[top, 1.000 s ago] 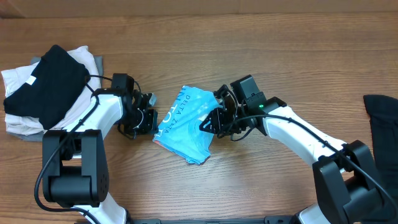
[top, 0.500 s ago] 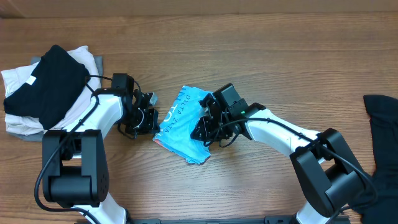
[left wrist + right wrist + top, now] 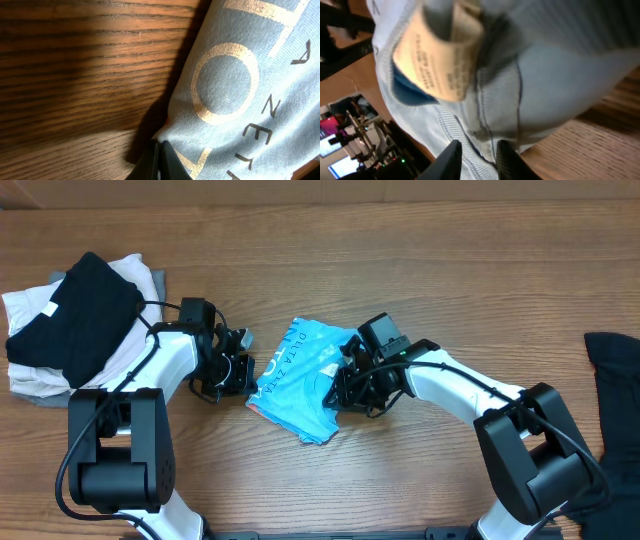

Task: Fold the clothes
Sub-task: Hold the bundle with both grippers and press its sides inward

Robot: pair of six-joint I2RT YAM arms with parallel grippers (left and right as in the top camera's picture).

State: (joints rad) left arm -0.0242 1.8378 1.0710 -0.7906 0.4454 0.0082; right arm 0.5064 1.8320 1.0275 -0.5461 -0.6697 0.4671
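One blue shirt (image 3: 295,380) is laid on the desk (image 3: 420,260), its long axis running far to near.
The left pincer (image 3: 244,374) is closed at its left edge; whether the right pincer (image 3: 336,386) grips cannot be told.

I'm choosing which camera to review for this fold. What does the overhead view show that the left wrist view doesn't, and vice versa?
Only overhead: the right fingers on the right side of the sky-blue T-shirt, a pile of black, white and grey garments far left, a black garment at the right edge. Only left wrist: the lettering close up, and that the left fingers are shut. Both: the T-shirt on the wooden table.
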